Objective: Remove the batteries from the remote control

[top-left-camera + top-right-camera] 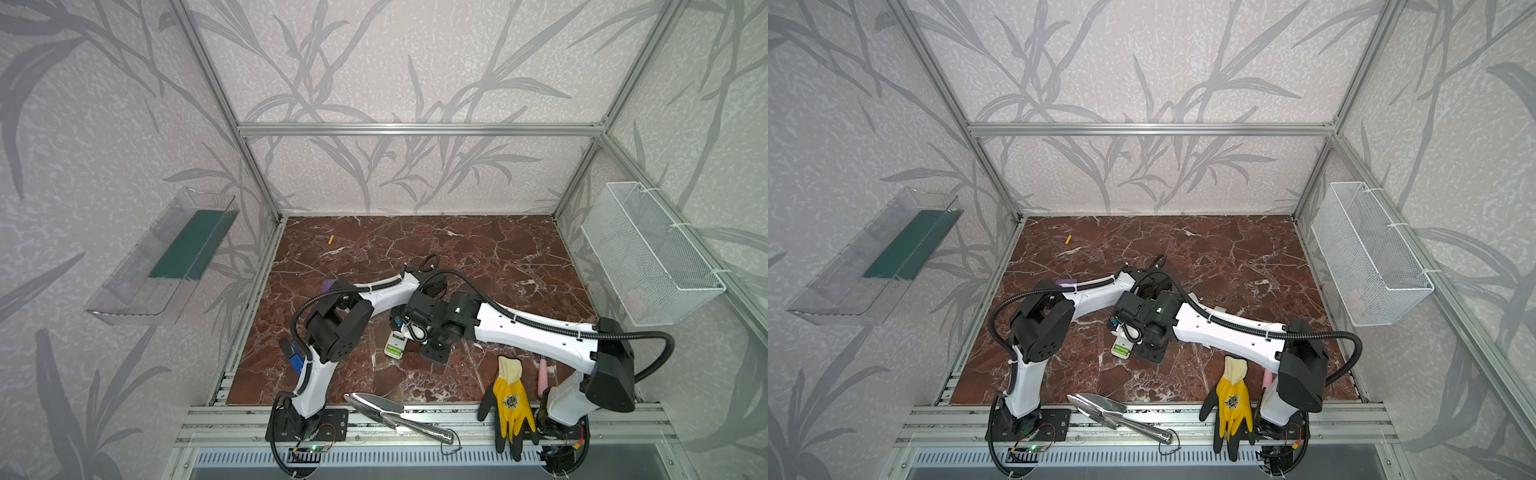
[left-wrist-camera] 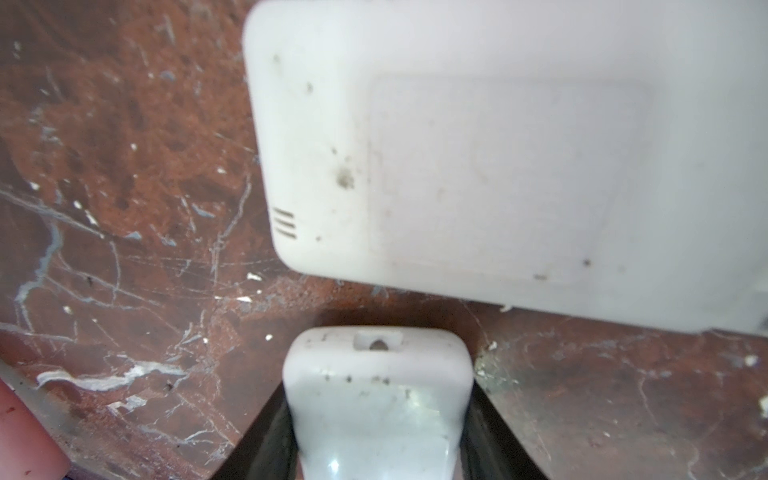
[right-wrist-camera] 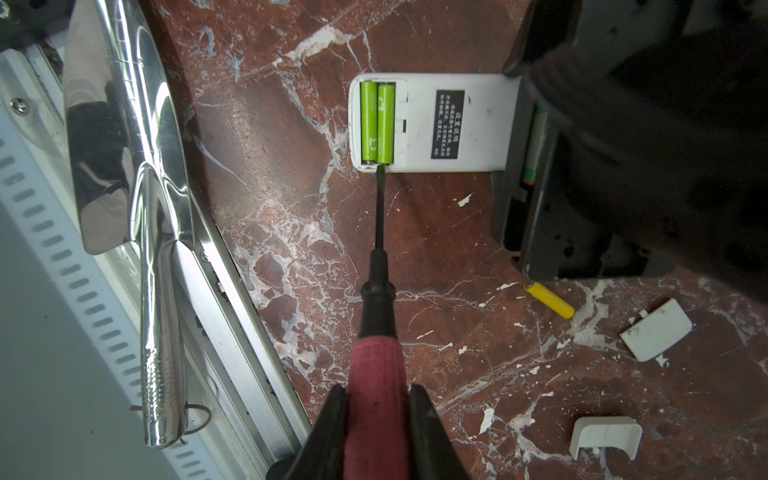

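A white remote control (image 3: 457,124) lies on the marble table, its cover off. Two lime green batteries (image 3: 385,124) sit side by side in its open compartment (image 1: 392,352). My left gripper (image 2: 378,395) is shut on the remote's other end (image 2: 378,374). My right gripper (image 3: 378,390) is shut on a red-handled screwdriver (image 3: 376,374). The blade tip (image 3: 379,168) is at the compartment's edge, by one green battery's end. A yellow battery (image 3: 550,305) lies loose near the remote. Another yellow battery (image 1: 331,239) (image 1: 1068,239) lies at the table's far left.
Two white covers (image 3: 656,330) (image 3: 604,436) lie on the table. A second white remote (image 2: 498,166) lies just beyond the held one. A steel trowel (image 1: 386,409) and a yellow glove (image 1: 511,399) lie at the front edge. A wire basket (image 1: 648,253) hangs on the right wall and a clear tray (image 1: 166,257) on the left wall.
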Controlling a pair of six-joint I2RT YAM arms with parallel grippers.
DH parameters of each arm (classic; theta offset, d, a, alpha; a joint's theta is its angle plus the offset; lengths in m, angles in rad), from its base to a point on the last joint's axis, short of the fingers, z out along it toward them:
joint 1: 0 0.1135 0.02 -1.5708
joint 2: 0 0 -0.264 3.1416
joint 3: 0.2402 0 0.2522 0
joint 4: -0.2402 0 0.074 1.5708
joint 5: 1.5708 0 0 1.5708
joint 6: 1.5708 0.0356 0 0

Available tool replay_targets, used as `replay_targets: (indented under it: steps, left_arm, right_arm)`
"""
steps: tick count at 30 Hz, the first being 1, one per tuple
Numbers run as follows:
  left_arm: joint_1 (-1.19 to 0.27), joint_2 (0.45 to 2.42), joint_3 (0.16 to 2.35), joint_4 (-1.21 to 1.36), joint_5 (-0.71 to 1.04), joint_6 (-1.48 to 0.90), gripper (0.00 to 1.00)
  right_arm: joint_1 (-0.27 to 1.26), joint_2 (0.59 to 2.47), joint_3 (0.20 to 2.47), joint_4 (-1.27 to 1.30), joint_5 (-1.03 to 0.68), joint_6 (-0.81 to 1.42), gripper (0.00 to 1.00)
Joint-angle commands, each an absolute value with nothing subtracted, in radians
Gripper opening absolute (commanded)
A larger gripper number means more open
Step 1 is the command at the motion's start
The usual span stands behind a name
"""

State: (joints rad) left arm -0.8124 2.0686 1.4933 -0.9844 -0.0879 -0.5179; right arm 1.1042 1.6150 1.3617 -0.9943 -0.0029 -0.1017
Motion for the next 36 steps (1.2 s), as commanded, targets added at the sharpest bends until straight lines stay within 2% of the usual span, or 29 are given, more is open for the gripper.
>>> replay_targets:
  steps: [1,36]
  left_arm:
    - [-0.827,2.123,1.486,-1.009,-0.156,-0.538,0.00]
    - [-0.833,2.141,1.486,-1.005,-0.160,-0.537,0.00]
  right_arm:
    - [1.083,1.612,1.389,-0.975,0.001,-0.090,0.00]
    - [1.082,1.665,1.425,-1.011,0.010,-0.080,0.00]
